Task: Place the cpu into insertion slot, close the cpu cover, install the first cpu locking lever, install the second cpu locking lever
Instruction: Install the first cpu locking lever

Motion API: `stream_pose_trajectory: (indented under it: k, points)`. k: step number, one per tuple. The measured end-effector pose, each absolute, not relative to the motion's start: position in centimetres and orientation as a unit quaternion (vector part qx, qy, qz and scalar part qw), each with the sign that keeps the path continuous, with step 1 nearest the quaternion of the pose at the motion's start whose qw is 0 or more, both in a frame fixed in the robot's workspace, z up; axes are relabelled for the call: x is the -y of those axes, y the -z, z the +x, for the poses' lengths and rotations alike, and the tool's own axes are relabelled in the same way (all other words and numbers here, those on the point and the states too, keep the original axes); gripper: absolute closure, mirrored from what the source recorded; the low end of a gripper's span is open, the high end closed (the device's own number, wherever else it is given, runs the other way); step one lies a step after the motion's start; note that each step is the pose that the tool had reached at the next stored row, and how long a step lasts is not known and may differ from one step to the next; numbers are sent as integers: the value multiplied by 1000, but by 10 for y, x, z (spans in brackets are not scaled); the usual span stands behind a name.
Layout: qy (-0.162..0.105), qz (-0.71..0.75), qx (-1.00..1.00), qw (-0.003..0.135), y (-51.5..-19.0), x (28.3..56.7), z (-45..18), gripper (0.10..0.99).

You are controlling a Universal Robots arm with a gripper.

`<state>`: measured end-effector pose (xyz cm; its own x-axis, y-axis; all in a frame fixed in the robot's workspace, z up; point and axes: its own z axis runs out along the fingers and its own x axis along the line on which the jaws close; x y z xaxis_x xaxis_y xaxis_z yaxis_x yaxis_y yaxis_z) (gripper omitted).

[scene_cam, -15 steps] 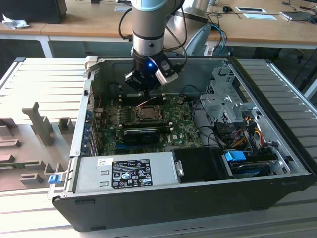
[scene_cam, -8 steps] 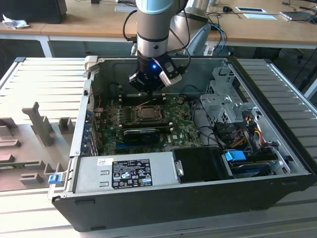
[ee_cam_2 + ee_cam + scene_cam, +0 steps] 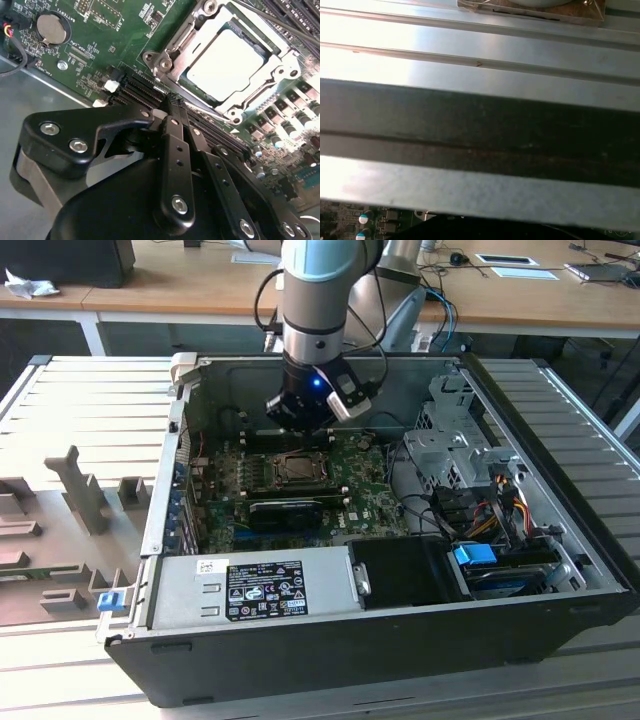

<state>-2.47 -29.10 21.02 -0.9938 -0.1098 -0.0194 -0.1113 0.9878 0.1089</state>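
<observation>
The cpu [image 3: 225,65], with its silvery-grey top, lies flat in the insertion slot [image 3: 161,62] on the green board. The silver cpu cover [image 3: 287,50] lies down around it, and the chip shows through the cut-out. A thin lever rod [image 3: 260,15] runs along one side of the socket. My gripper [image 3: 172,102] hovers just beside the socket over the black memory slots, its black fingers closed together with nothing between them. In the exterior view, the gripper [image 3: 302,418] hangs inside the open case just behind the cpu [image 3: 298,468].
A black expansion card [image 3: 290,510] lies in front of the socket, and a power supply [image 3: 260,585] sits along the case front. At the exterior view's right are a drive cage [image 3: 450,430] and cables [image 3: 490,505]. A coin battery [image 3: 51,27] sits on the board. The case wall [image 3: 480,130] is close.
</observation>
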Motion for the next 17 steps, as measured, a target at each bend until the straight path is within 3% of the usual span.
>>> stream_pose_trajectory:
  k: [17]
  points:
    - [-50,-55,-997,6,-203,291,-23,980]
